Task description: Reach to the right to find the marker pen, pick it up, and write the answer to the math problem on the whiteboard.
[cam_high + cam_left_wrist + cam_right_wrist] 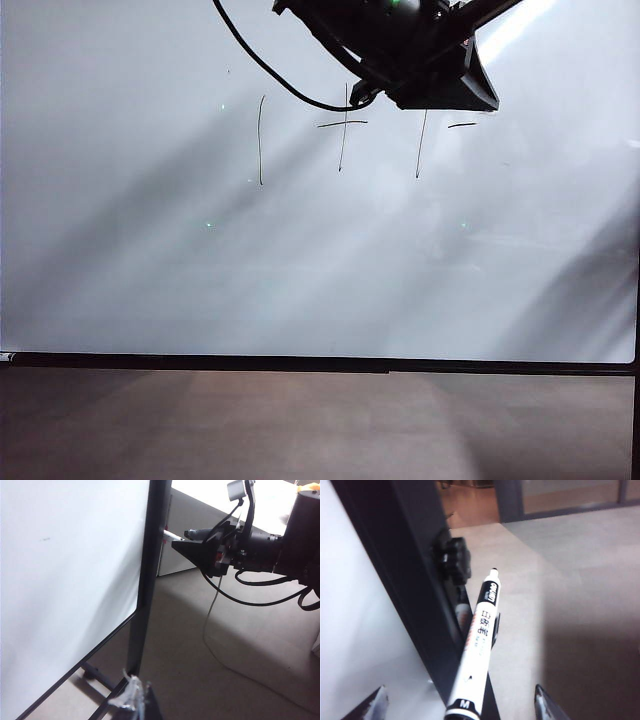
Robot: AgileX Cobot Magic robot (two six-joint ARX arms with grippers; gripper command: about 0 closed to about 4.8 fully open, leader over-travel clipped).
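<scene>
with right gripper [460, 700] jaws wide either side of the marker pen [479, 640], centre barrel, then close; left gripper is shut on nothing.

The whiteboard [150, 280] carries the math problem [343, 130] strokes.

Exterior view: we faced the whiteboard [300, 270] head-on from a moderate stand-off, its lower frame edge and the floor below it inside the picture, one arm hanging in from above.

Left wrist view: we looked obliquely along the whiteboard's side frame post [147, 575], close to it, toward the floor and the other arm beyond.

Right wrist view: we sat nearest of all, against that same post, with the marker pen [479, 640] lying lengthwise just ahead.

Shared: whiteboard in all three; frame post in both wrist views.
</scene>
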